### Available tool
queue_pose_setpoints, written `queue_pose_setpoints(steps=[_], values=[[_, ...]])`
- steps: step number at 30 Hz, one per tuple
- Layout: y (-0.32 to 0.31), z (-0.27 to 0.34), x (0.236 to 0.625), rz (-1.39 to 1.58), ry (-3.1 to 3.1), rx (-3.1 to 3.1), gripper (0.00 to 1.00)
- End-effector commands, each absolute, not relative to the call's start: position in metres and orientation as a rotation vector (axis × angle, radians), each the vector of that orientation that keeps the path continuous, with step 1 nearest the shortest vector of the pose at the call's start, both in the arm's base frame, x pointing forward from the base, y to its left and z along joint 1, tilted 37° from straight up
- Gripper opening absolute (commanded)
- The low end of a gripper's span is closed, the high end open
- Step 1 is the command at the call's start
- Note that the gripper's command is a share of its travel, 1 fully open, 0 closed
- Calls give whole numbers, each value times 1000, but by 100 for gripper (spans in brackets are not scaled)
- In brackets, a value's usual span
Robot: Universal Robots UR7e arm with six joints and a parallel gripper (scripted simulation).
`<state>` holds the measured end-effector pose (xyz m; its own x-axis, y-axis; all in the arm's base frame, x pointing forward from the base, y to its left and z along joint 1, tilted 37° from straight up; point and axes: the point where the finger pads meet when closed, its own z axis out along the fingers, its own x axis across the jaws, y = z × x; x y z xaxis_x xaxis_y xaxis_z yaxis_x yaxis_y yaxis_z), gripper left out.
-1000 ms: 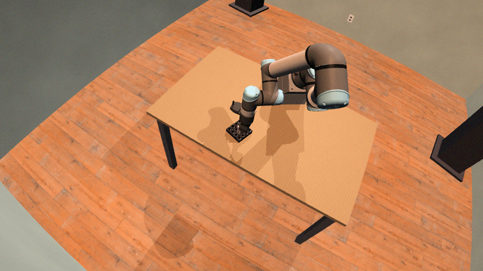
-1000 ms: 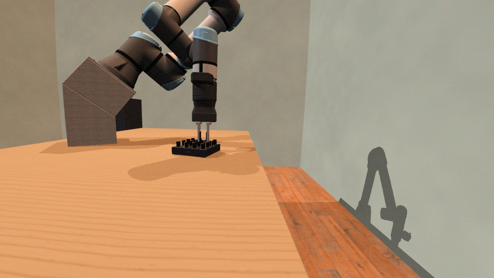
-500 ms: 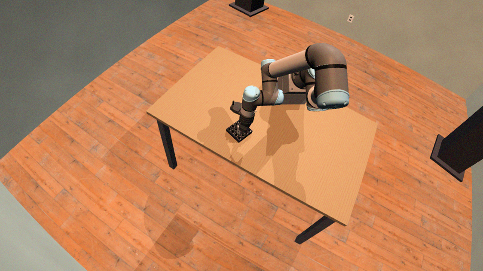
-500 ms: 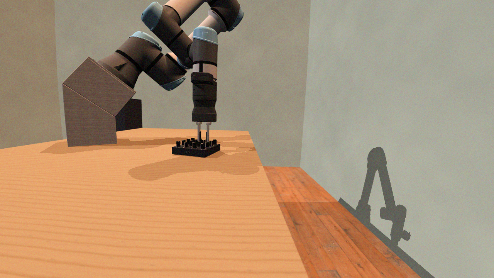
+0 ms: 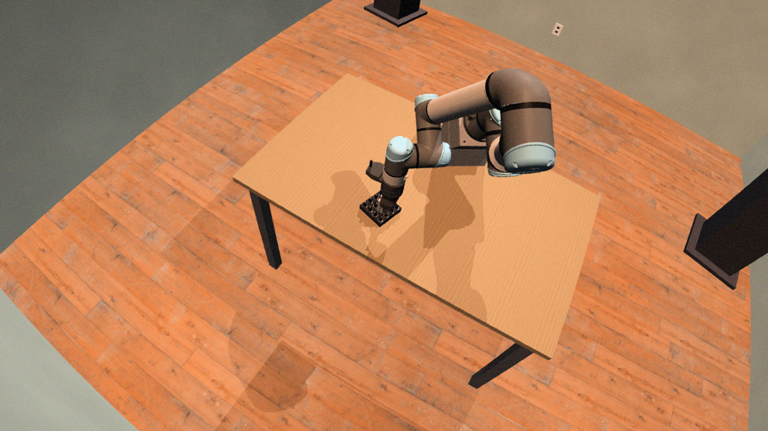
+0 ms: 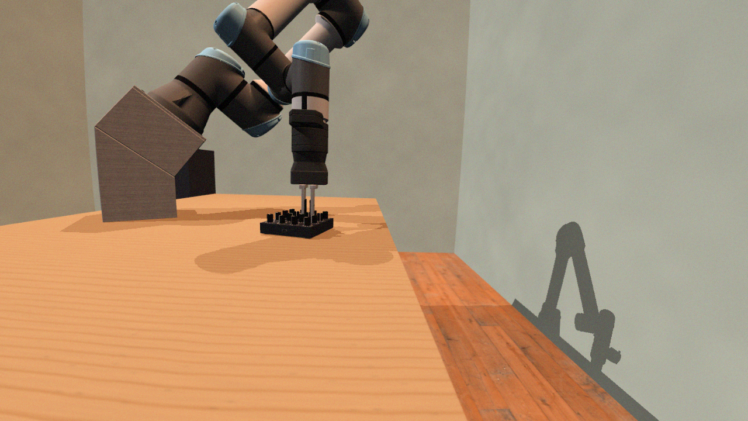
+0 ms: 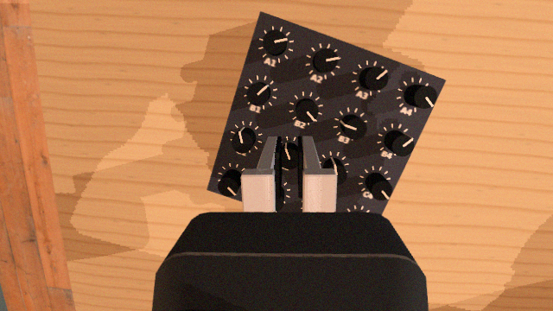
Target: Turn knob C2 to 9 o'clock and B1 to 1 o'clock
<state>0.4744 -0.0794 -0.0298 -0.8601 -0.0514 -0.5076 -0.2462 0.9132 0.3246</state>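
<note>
Knob box (image 5: 368, 215) (image 6: 284, 229) (image 7: 294, 82) stands flat on the counter (image 5: 525, 255) (image 6: 209, 324) (image 7: 130, 43), turned at an angle in the wrist view, with row A at the far end. The gripper (image 5: 383, 205) (image 6: 308, 213) (image 7: 289, 155) is down over the box, and its two fingers stand near together, one on each side of knob C2 (image 7: 293, 157). The gap is narrow, about as wide as this knob, but I cannot tell whether the fingers clamp it or only stand beside it.

About the progress: knob B1 (image 7: 258, 93) has its white line toward 1 o'clock, so this half of the task looks done. Knob C2 points to about 11 o'clock, as well as I can read it between the fingers, so it is not yet at 9 o'clock. What is left, in my judgement, is to get a firm hold of C2 and to turn it counter-clockwise by around two marks, then to let go and rise straight up. The neighbour knob C3 (image 7: 337, 173) is just beside the right-hand finger in the wrist view, so a wide swing of the fingers could disturb it.
</note>
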Motion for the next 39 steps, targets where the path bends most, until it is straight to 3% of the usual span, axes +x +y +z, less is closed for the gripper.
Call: queue_pose_setpoints(steps=[1,39], values=[[-80,-29,475,523,2569,-214,30],[-80,-29,475,514,2563,-246,30]])
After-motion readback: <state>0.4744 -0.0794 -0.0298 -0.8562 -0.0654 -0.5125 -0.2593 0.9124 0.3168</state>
